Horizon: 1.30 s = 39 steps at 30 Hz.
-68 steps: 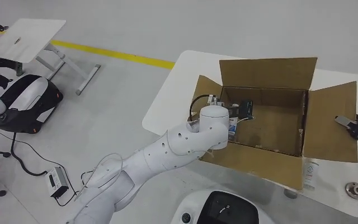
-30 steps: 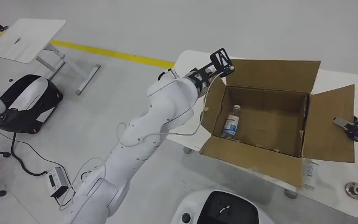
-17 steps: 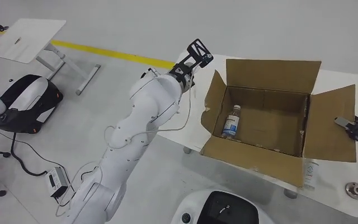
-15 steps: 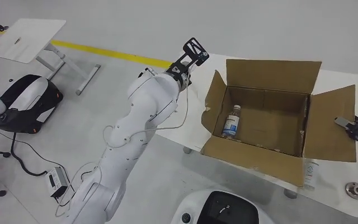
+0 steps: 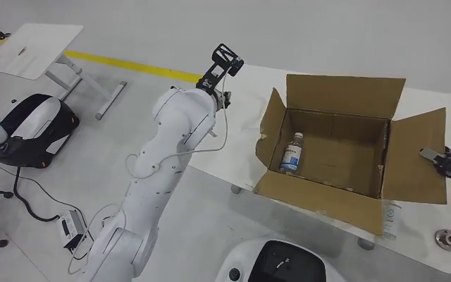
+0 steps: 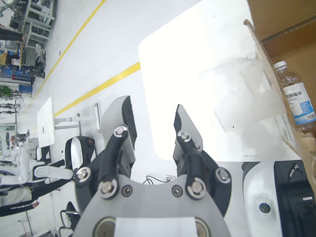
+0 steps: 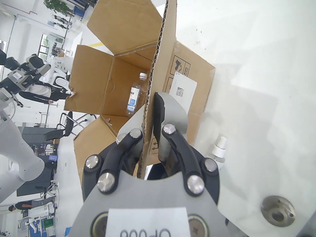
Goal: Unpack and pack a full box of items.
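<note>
An open cardboard box [image 5: 331,180] stands on the white table [image 5: 243,127] with its flaps spread. A clear water bottle [image 5: 289,153] with a blue label lies in the box's left end, also seen as the bottle [image 6: 296,102] and the bottle [image 7: 134,94]. My left gripper [image 5: 227,58] hangs raised over the table's left corner, left of the box, open and empty; the left gripper [image 6: 153,117] has nothing between its fingers. My right gripper [image 7: 148,114] is shut on the edge of the box's right flap [image 7: 160,50], at the right gripper [image 5: 437,158].
A small white spray bottle [image 7: 217,151] stands on the table by the box's near right corner, the same spray bottle [image 5: 392,215]. A round metal fitting [image 7: 277,210] lies beside it. Bare table [image 6: 197,62] spreads left of the box.
The left gripper came up out of the box and swung left past the left flap. The bottle stayed lying in the box. The right gripper kept its hold.
</note>
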Each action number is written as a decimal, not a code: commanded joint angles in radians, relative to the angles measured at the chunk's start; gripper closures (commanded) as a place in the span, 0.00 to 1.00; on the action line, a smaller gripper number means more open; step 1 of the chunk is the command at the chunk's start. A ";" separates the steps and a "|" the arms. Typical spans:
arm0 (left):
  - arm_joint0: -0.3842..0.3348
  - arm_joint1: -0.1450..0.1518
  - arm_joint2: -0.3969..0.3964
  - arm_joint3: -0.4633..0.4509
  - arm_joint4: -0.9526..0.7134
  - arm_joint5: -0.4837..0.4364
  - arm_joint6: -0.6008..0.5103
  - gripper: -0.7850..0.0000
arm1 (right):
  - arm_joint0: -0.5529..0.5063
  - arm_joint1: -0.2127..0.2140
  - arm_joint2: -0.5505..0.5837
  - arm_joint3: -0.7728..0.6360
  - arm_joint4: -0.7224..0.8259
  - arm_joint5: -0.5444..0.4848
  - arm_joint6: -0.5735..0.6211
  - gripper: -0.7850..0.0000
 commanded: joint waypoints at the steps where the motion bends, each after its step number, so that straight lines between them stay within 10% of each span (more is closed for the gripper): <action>1: -0.004 -0.001 -0.002 0.010 0.024 0.030 -0.017 0.00 | 0.002 0.001 -0.002 0.001 0.000 0.001 0.000 0.68; 7: -0.003 -0.002 0.008 -0.015 0.049 0.033 -0.025 0.00 | 0.011 0.005 -0.010 -0.001 -0.004 0.004 0.003 0.53; 9: 0.002 -0.003 0.019 -0.029 0.038 0.021 -0.015 0.00 | 0.012 0.007 -0.010 -0.002 -0.004 0.006 0.004 0.01; 22: 0.006 -0.019 0.113 -0.040 0.025 0.014 0.028 0.00 | -0.059 0.017 0.099 -0.103 -0.024 -0.011 -0.127 0.00; 39: 0.005 -0.020 0.108 -0.036 0.030 0.016 0.029 0.00 | -0.312 0.048 0.214 -0.301 -0.586 0.199 0.020 0.00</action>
